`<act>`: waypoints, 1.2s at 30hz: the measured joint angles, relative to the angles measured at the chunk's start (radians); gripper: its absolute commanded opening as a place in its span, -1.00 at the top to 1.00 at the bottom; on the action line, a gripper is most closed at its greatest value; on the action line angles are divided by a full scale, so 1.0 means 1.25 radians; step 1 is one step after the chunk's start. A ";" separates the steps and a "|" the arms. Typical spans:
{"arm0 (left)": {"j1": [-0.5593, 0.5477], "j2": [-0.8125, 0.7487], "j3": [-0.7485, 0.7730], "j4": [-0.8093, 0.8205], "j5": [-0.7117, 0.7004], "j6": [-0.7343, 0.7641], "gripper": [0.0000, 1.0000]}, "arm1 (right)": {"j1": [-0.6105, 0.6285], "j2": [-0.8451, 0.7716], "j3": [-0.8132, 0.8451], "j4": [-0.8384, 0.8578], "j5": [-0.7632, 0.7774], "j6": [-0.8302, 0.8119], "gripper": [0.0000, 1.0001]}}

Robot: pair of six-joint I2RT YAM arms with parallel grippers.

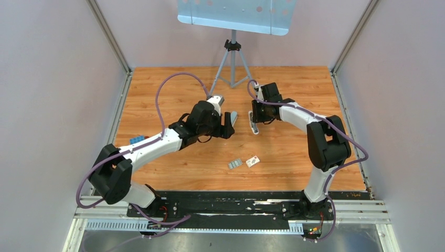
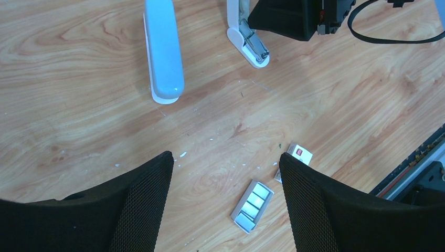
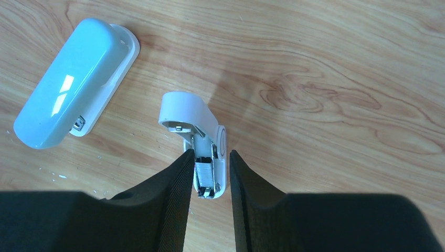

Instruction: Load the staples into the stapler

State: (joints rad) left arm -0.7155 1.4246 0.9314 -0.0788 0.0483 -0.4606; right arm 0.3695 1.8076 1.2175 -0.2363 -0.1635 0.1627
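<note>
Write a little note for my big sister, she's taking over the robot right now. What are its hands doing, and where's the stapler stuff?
Right gripper: clamped on the white lower half of the stapler, its metal staple channel showing.
Left gripper: open, holding nothing, hovering above the staples.
Another stapler, with a blue top, lies on the table beside the white one.
The staples lie on the wood near the small white carton.
Done: stapler open and steadied.
Left: pick up the staples, put them in the channel, close it.

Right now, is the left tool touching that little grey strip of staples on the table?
Apart. The left wrist view shows the left tool open above the wood, the staples lying between its fingers with bare table on both sides.
</note>
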 measured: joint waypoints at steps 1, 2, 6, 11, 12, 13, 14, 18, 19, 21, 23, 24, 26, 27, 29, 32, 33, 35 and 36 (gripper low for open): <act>0.000 0.005 0.000 0.002 0.000 -0.001 -0.52 | 0.000 0.003 0.002 0.001 -0.003 0.001 0.31; 0.000 0.009 0.000 0.002 0.000 -0.002 -0.52 | 0.000 0.006 0.002 0.003 -0.007 0.001 0.31; 0.000 0.016 0.000 0.005 -0.001 -0.003 -0.52 | 0.000 0.012 0.002 0.004 -0.010 0.002 0.31; 0.000 0.016 0.000 0.017 -0.006 -0.003 -0.51 | 0.000 0.012 0.001 0.004 -0.010 0.001 0.31; 0.000 0.016 0.000 0.020 -0.006 -0.004 -0.51 | 0.000 0.012 0.000 0.004 -0.010 0.001 0.31; 0.000 0.016 0.000 0.022 -0.006 -0.005 -0.51 | 0.000 0.012 -0.001 0.005 -0.010 0.002 0.31; 0.000 0.017 0.000 0.024 -0.006 -0.006 -0.51 | 0.000 0.012 -0.003 0.005 -0.010 0.001 0.31; 0.000 0.021 0.000 0.027 -0.006 -0.009 -0.50 | 0.000 0.012 -0.014 0.006 -0.010 0.001 0.31; 0.000 0.022 0.000 0.027 -0.006 -0.010 -0.50 | 0.000 0.012 -0.016 0.007 -0.009 0.001 0.31; 0.000 0.022 0.000 0.028 -0.007 -0.013 -0.49 | 0.000 0.012 -0.019 0.007 -0.009 0.001 0.31; 0.000 0.022 0.000 0.031 -0.007 -0.016 -0.48 | 0.000 0.012 -0.022 0.008 -0.009 0.001 0.32; 0.000 0.022 0.000 0.033 -0.007 -0.017 -0.48 | 0.000 0.012 -0.025 0.008 -0.009 0.001 0.32; 0.000 0.024 0.000 0.037 -0.008 -0.018 -0.46 | 0.000 0.012 -0.029 0.009 -0.009 0.001 0.32; 0.000 0.026 0.000 0.039 -0.009 -0.019 -0.46 | 0.000 0.012 -0.031 0.009 -0.009 0.001 0.32; 0.000 0.032 0.000 0.042 -0.012 -0.021 -0.44 | 0.000 0.012 -0.034 0.010 -0.009 0.001 0.32; 0.001 0.049 0.000 0.054 -0.013 -0.025 -0.39 | 0.000 0.008 -0.039 0.010 -0.009 0.000 0.32; 0.001 0.057 0.000 0.060 -0.015 -0.027 -0.37 | 0.000 0.006 -0.040 0.009 -0.009 0.000 0.32; 0.004 0.073 0.003 0.063 -0.017 -0.027 -0.31 | 0.000 0.003 -0.040 0.009 -0.009 0.001 0.32; 0.005 0.084 0.008 0.064 -0.021 -0.028 -0.28 | 0.000 -0.001 -0.040 0.006 -0.010 0.001 0.32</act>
State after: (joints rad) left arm -0.7090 1.5295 0.9417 0.0010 0.0216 -0.4961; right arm 0.3695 1.8061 1.1675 -0.2283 -0.1757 0.1638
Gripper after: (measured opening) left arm 0.678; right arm 0.340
